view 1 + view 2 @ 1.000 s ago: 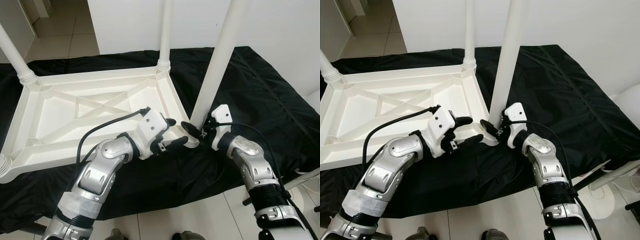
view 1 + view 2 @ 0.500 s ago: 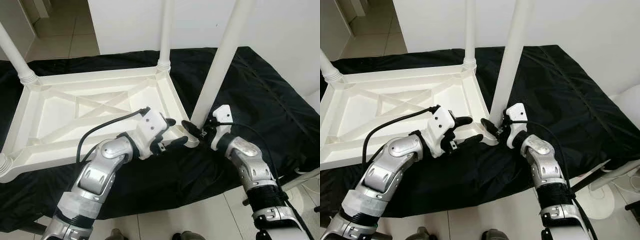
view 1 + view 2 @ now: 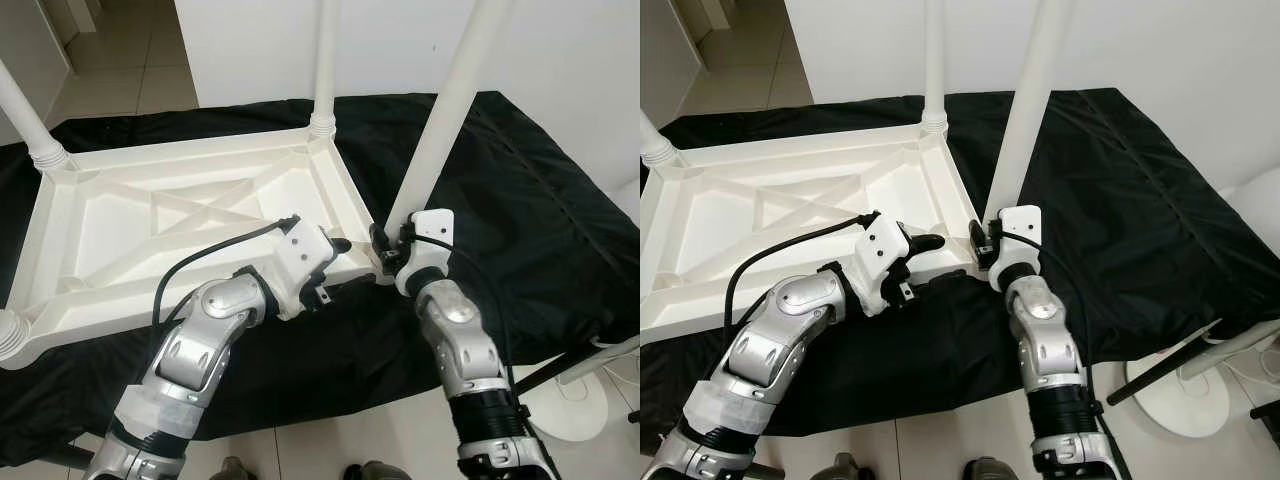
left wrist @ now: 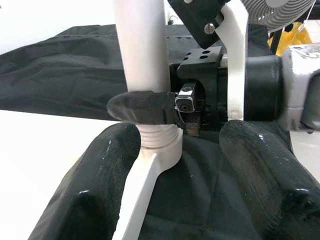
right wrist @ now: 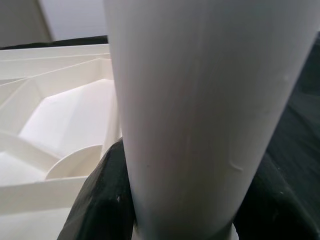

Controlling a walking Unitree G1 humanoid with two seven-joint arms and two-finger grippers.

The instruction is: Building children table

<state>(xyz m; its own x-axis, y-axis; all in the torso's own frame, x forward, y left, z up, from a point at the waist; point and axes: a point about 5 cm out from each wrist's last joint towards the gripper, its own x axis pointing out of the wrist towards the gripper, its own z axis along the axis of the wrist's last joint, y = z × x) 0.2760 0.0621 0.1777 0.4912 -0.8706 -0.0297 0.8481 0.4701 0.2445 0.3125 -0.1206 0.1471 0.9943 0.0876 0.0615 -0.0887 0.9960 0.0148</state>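
The white children's table (image 3: 190, 215) lies upside down on a black cloth (image 3: 540, 200). Three of its legs stand up at the other corners, one at the far right (image 3: 322, 60). At the near right corner a fourth white leg (image 3: 445, 110) leans slightly right over its socket (image 4: 160, 147). My right gripper (image 3: 385, 245) is shut on this leg just above the socket, and its fingers (image 5: 100, 200) press both sides. My left gripper (image 4: 180, 175) is open and straddles the table's corner rim beside the socket, with one finger (image 3: 340, 243) above the rim.
A white wall stands close behind the cloth. Tiled floor runs along the near edge and at the far left. A white fan base (image 3: 580, 400) with a white pole sits on the floor at the lower right.
My right forearm has swung in to the left and its gripper has shut around the leg's base. The leg leans further right. The left gripper's lower finger has slipped under the table's edge.
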